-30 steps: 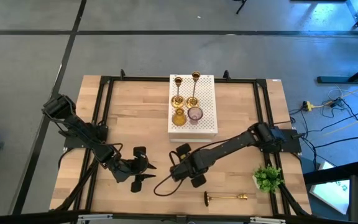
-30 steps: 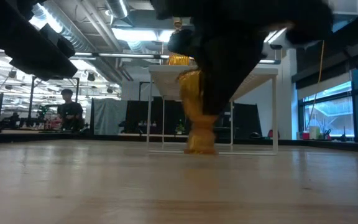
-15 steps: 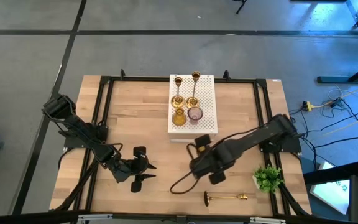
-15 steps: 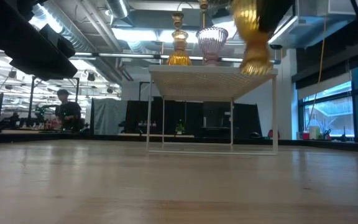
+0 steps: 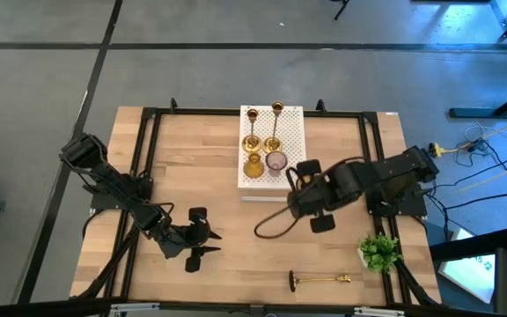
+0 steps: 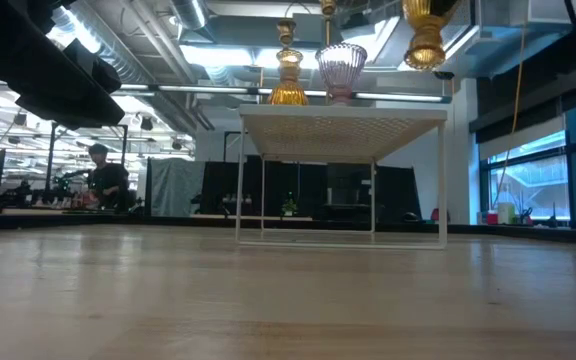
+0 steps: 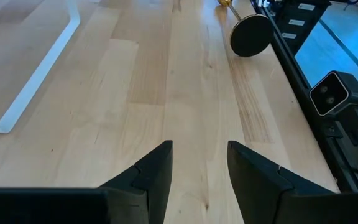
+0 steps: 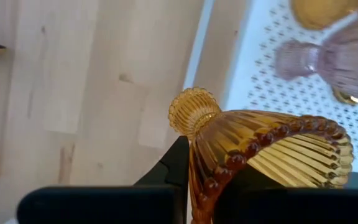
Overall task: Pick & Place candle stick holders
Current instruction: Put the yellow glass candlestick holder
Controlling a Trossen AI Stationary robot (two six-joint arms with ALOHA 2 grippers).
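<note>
Right end effector has moved up off the tabletop twd the white perforated box, pinching an amber glass holder between its fingers. Left end effector spread, low over wood.

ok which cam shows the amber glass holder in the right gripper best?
Right wrist view: amber glass holder is large in the frame, pinched by the right gripper. Low view catches only its lower part at the top edge; high view hides it; left wrist misses it.
</note>
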